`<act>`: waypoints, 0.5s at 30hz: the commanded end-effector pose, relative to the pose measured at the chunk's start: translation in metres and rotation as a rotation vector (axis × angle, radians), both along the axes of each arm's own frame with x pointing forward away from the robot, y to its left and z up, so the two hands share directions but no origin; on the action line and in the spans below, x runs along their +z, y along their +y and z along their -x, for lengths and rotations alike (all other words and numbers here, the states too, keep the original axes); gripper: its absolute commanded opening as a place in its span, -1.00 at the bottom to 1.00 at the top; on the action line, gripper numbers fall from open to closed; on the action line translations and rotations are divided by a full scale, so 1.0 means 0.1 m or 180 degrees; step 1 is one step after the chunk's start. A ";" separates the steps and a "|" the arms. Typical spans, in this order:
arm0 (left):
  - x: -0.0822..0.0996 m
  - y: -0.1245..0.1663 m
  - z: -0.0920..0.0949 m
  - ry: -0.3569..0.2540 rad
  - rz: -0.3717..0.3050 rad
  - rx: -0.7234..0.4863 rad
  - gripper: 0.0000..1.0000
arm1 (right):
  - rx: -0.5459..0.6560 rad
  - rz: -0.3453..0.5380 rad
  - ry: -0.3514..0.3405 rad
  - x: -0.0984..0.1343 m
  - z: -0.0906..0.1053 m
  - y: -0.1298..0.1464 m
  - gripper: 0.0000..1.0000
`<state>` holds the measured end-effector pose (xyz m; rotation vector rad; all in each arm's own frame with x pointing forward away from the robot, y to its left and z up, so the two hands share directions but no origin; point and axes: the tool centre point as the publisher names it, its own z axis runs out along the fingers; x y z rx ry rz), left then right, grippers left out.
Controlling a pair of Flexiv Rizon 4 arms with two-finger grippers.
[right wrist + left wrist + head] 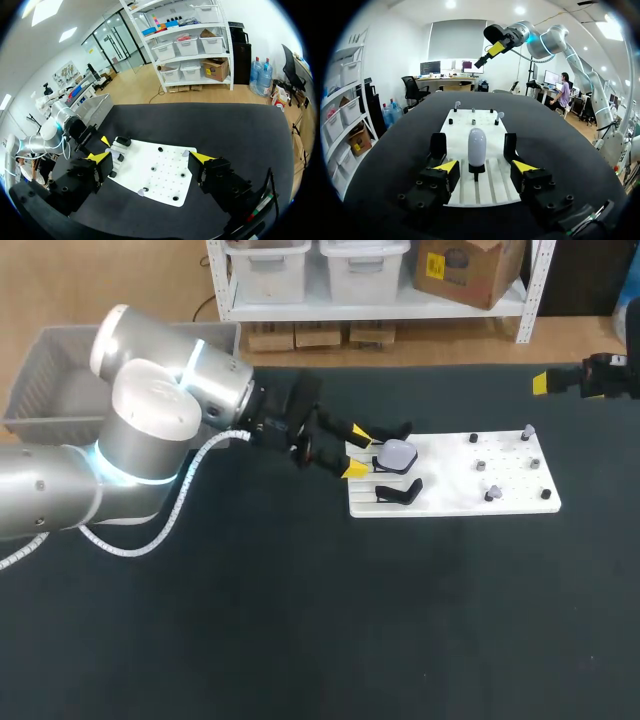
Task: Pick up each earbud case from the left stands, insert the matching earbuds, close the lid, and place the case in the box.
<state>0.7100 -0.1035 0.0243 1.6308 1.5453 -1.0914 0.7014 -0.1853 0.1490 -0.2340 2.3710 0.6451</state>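
Observation:
A white earbud case stands upright on the middle stand at the left end of the white board. In the left wrist view the case sits just ahead of my left gripper, in line with the gap between its fingers. The yellow tips stand apart on either side with space to the case, so the gripper is open. Small earbuds sit on pegs at the board's right end. High over the far right edge, my right gripper hangs open and empty.
Two empty black stands flank the case. A grey basket sits at the table's far left, behind my left arm. Black tabletop surrounds the board.

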 end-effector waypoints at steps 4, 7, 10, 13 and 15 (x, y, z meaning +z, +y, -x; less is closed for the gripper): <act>-0.07 -0.11 -0.09 0.0026 0.0011 -0.0079 0.26 | -0.0005 0.0008 -0.0001 0.00 0.01 0.00 1.00; -0.08 -0.14 -0.11 0.0022 0.0007 -0.0094 0.22 | -0.0005 0.0008 -0.0001 0.00 0.01 0.00 1.00; -0.09 -0.16 -0.14 0.0018 0.0000 -0.0103 0.19 | -0.0005 0.0008 -0.0001 0.00 0.01 0.00 1.00; -0.10 -0.16 -0.15 0.0019 -0.0007 -0.0105 0.11 | -0.0005 0.0008 -0.0001 0.00 0.01 0.00 1.00; -0.11 -0.17 -0.16 0.0022 -0.0008 -0.0110 0.07 | -0.0005 0.0008 -0.0001 0.00 0.01 0.00 1.00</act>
